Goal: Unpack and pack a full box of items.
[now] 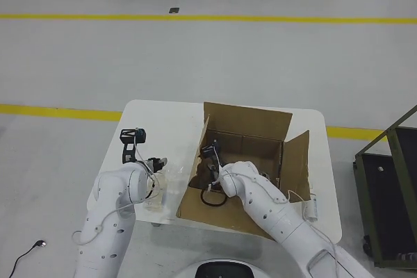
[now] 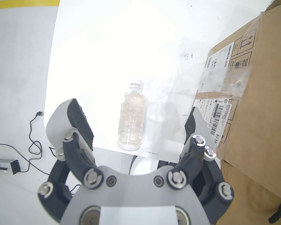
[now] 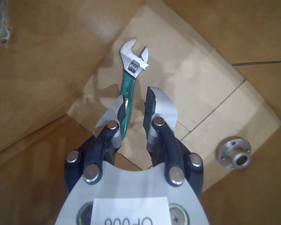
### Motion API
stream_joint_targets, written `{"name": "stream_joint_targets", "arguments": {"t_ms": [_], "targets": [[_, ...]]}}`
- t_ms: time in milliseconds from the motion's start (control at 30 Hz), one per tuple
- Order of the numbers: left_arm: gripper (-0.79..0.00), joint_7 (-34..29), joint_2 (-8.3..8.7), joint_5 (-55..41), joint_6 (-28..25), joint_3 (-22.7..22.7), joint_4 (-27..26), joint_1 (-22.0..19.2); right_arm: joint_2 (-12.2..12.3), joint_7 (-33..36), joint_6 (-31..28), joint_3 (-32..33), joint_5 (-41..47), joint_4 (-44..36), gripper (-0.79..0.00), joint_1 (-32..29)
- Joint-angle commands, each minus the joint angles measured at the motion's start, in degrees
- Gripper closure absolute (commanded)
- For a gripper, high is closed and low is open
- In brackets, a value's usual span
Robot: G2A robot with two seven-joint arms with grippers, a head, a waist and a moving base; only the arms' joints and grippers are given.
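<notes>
Left gripper (image 2: 133, 112): jaws spread wide, holding nothing. A clear bottle (image 2: 132, 122) lies on the table (image 2: 131, 36) just ahead, between the fingers.
Right gripper (image 3: 137, 94): inside the cardboard box (image 3: 49, 36), jaws narrowly apart. The green-handled wrench (image 3: 133, 64) has its handle beside one pad and its head ahead. A metal flange (image 3: 234, 154) lies off to one side.

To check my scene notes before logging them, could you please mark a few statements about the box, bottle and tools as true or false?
1. The clear bottle rests on the white table, outside the cardboard box. True.
2. The left gripper is shut on the bottle. False: it is open, not touching the bottle.
3. The green-handled wrench lies inside the box. True.
4. The metal flange sits on the table. False: it lies on the box floor.
</notes>
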Motion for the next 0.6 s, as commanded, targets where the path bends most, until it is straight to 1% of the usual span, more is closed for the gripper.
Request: {"name": "stream_joint_targets", "arguments": {"t_ms": [0, 133, 200, 467, 567], "targets": [[-0.785, 0.0, 0.0, 0.0, 0.0, 0.0, 0.0, 0.0, -0.23, -0.57, -1.02, 0.13, 0.91, 1.17, -0.271, 0.38], [-0.785, 0.0, 0.0, 0.0, 0.0, 0.0, 0.0, 0.0, -0.89, -1.86, -1.91, -0.06, 1.93, 3.47, -0.354, 1.13], [-0.785, 0.0, 0.0, 0.0, 0.0, 0.0, 0.0, 0.0, -1.27, -2.34, -2.29, -0.3, 2.37, 4.82, -0.379, 1.54], [-0.785, 0.0, 0.0, 0.0, 0.0, 0.0, 0.0, 0.0, -3.17, -3.65, -2.75, -1.87, 3.68, 10.39, -0.385, 3.43], [-0.785, 0.0, 0.0, 0.0, 0.0, 0.0, 0.0, 0.0, -3.9, -3.76, -2.32, -2.61, 3.5, 12.29, -0.372, 4.2]]}}
